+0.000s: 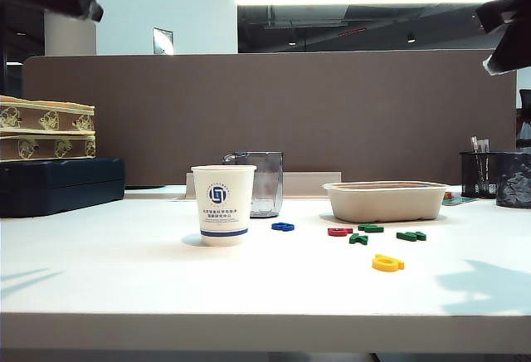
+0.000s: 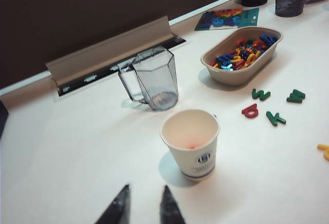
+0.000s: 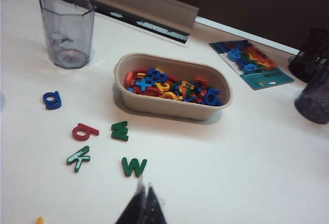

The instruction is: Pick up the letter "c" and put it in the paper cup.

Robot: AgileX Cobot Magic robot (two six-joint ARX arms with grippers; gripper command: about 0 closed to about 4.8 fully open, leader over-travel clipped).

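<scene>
White table [image 1: 108, 279] is holding the paper cup [image 2: 190, 144], an orange-red smudge, seemingly the letter "c" [image 2: 191, 144], lying inside; left gripper [image 2: 144, 203] is hovering half-open at lower centre, right gripper [image 3: 143, 203] is hanging closed, empty; retreat seems next.

the paper cup [image 1: 223, 205] stands on the desk [image 1: 116, 271], left of centre in the exterior view, with the letter "c" [image 2: 192, 145] lying inside on its bottom. behind it to the right stands a plastic jug [image 1: 264, 183]. further right sits a tray [image 1: 385, 202] full of letters. loose letters [image 1: 365, 233] lie in front of the tray — between it and the desk's front edge. both grippers hang above the desk — the left gripper [image 2: 144, 204] on the cup's near side, the right gripper [image 3: 142, 205] on the near side of the loose letters.
</scene>
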